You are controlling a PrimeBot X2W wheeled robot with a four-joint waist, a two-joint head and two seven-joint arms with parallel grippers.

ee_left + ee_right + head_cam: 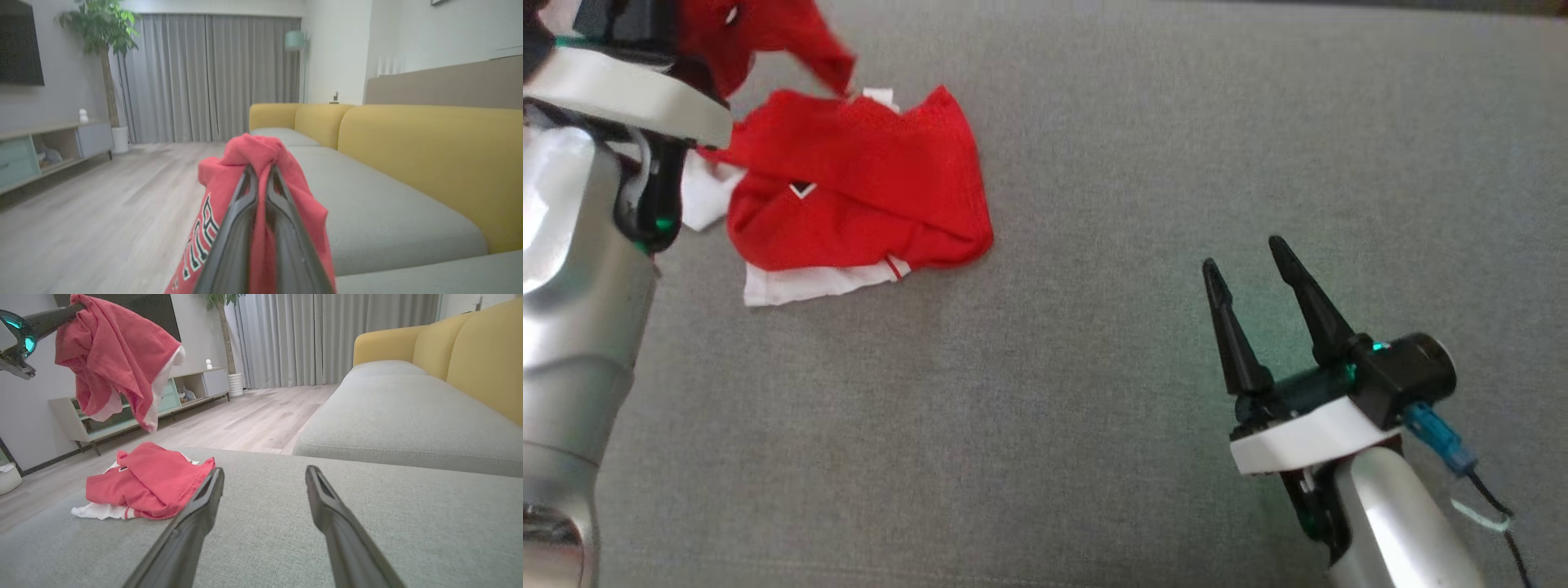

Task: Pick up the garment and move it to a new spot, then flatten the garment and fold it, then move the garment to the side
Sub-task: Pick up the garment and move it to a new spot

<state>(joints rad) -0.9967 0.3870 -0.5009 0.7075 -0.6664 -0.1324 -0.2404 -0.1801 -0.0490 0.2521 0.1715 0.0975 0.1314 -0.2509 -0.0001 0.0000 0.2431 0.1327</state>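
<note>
The left gripper point(261, 170) was pinched tight on a bunched red fabric garment point(304, 212) with white lettering, held clear above the seat.
In the right wrist view that garment hung at the upper left, above a second crumpled red-and-white garment point(151, 482) lying at the lower left on the grey woven sofa cushion point(408, 522). The right gripper point(264, 470) stood spread wide and empty over the cushion, well apart from both garments.
</note>
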